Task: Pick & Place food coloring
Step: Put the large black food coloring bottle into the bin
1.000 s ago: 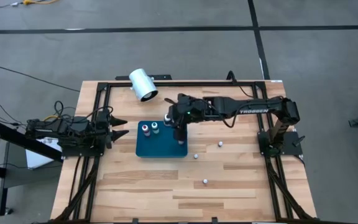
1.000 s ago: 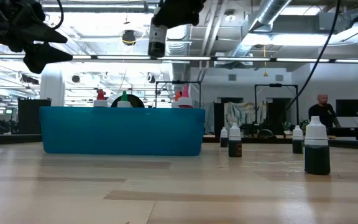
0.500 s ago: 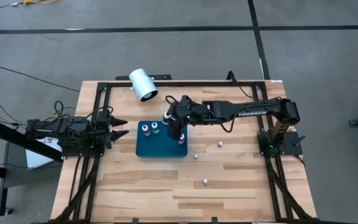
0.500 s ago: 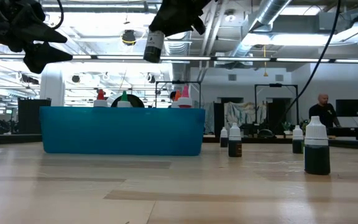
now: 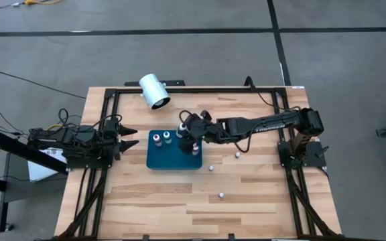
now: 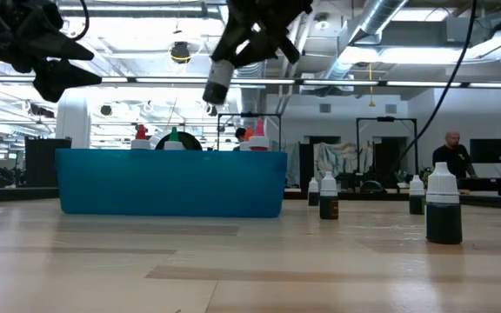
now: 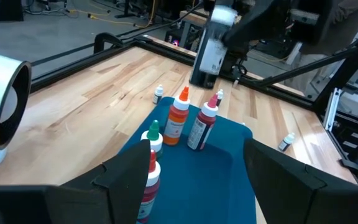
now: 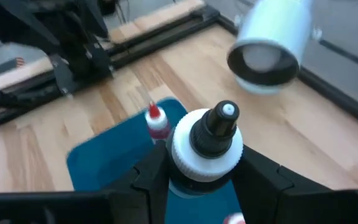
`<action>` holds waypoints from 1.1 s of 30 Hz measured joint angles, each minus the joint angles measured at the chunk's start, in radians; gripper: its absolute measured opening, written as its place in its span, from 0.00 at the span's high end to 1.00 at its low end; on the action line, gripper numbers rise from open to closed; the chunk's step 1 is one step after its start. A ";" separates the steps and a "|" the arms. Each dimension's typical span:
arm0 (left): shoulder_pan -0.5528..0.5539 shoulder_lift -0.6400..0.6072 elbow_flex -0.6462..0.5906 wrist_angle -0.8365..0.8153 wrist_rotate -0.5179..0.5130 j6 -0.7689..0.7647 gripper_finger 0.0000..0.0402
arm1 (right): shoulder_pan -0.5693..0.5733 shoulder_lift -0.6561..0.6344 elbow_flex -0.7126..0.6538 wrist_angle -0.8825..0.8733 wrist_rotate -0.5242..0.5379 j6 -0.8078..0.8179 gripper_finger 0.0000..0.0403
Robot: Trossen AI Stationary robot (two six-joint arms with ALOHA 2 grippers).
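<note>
Right gripper (image 8: 205, 180): clamped on a food coloring bottle (image 8: 206, 146) with a white collar and dark tip, carried in the air above the teal tray (image 5: 173, 158); the right wrist view shows the fingers pressed on both sides of the bottle's collar.
Held bottle, low view: it (image 6: 218, 81) hangs tilted, well clear of the tray's rim (image 6: 172, 181), which the overhead view cannot show.
Left gripper (image 5: 127, 137): fingers apart, holding nothing, parked at the table's left edge, apart from the tray.
Bottles in tray: the left wrist view shows four upright, an orange-topped one (image 7: 178, 117), a pink-topped one (image 7: 204, 122), a green-topped one (image 7: 153, 135) and a red-topped one (image 7: 148, 185); the overhead view only gives small caps.
Loose bottles: four stand on the bare wood right of the tray (image 5: 211, 169) (image 5: 237, 155) (image 5: 220, 195); the low view shows them as dark-bodied, white-capped (image 6: 443, 205).
White cylinder (image 5: 154, 91): lying on its side at the table's far edge, its open end seen from the left wrist.
Background: a person (image 6: 450, 157) stands far off, seen in the low view only.
</note>
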 joint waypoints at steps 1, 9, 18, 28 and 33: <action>0.000 0.000 0.000 0.000 0.000 0.003 0.38 | 0.001 0.000 -0.008 -0.005 0.006 0.017 0.65; 0.000 0.000 0.000 0.000 0.000 0.006 0.38 | 0.005 0.014 -0.062 0.073 0.030 0.091 0.66; -0.001 -0.002 0.000 -0.007 0.003 0.007 0.38 | 0.006 0.169 0.028 0.057 0.006 0.065 0.66; 0.000 -0.002 -0.001 -0.020 0.019 0.002 0.38 | 0.002 0.229 0.077 -0.006 0.038 0.037 0.66; 0.000 -0.002 -0.001 -0.021 0.011 0.006 0.38 | -0.003 0.229 0.077 -0.014 0.053 0.011 0.65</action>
